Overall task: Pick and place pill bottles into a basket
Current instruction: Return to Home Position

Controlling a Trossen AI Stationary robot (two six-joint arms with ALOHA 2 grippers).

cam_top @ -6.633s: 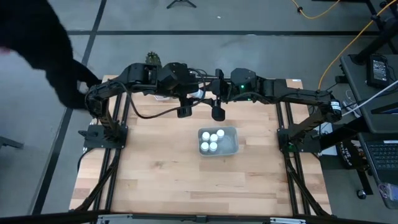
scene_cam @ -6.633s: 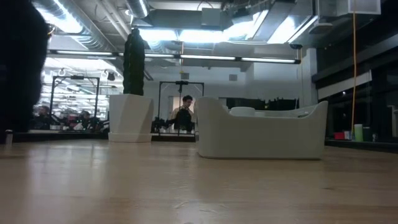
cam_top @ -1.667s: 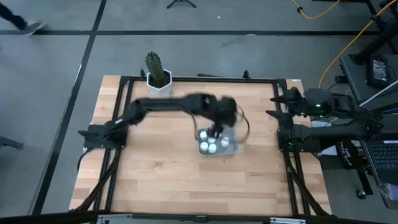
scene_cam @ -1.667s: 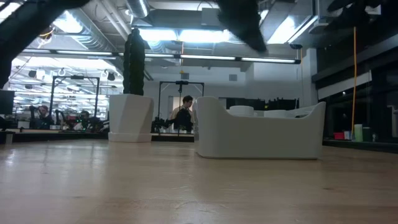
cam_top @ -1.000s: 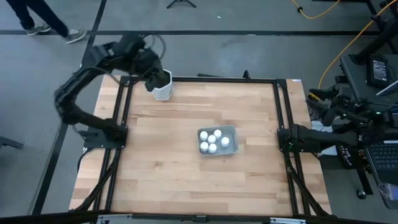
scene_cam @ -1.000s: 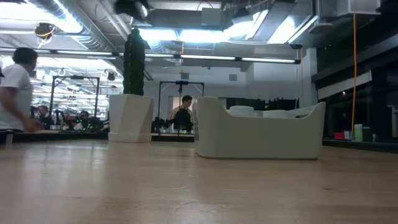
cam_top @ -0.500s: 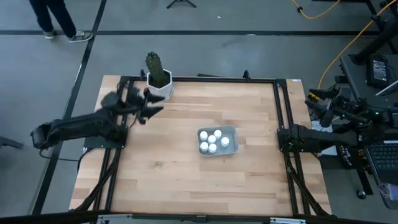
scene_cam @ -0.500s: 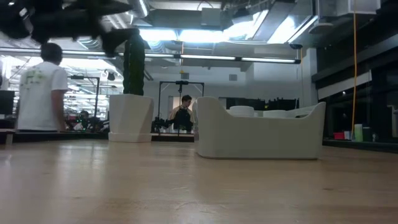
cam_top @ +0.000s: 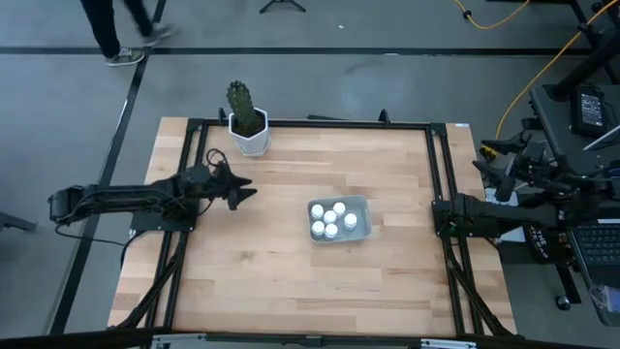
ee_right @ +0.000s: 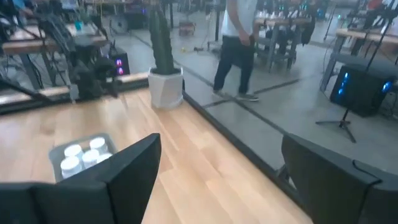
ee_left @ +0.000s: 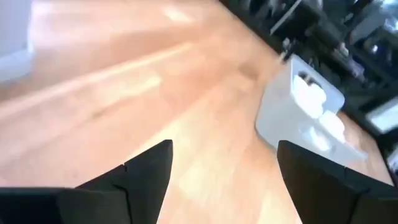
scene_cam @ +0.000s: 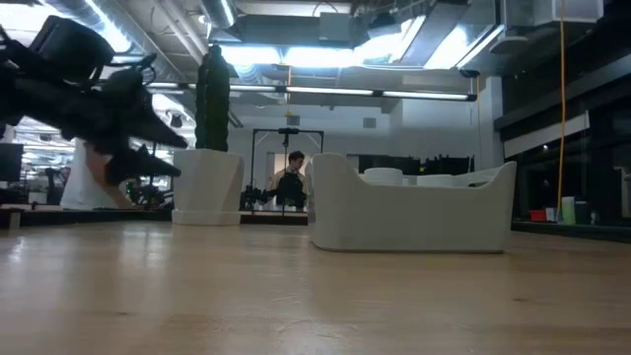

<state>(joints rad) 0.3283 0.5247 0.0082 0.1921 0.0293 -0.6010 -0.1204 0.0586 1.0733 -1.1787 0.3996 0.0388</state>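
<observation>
The pale basket point(cam_top: 365, 206) stands near the table's middle with several white pill bottles point(cam_top: 331, 220) upright inside it; their caps show above its wall point(scene_cam: 414, 222). My left gripper point(cam_top: 249, 191) hovers open over the table's left part. It points toward the basket point(ee_left: 280, 118) and has nothing between its fingers point(ee_left: 149, 171). My right gripper point(cam_top: 484, 158) waits open beyond the table's right edge, well above the table. It looks across at the basket and bottles point(ee_right: 73, 151).
A white hexagonal pot with a cactus point(cam_top: 248, 131) stands at the far left corner. Bare wooden tabletop point(cam_top: 291, 281) lies all around the basket. A person point(ee_right: 239, 37) walks on the floor beyond the table's far edge.
My left arm has swung down from high beside the cactus pot toward the near edge. It now lies low and stretched out, its gripper pointing toward the basket. The basket and bottles have not moved.
</observation>
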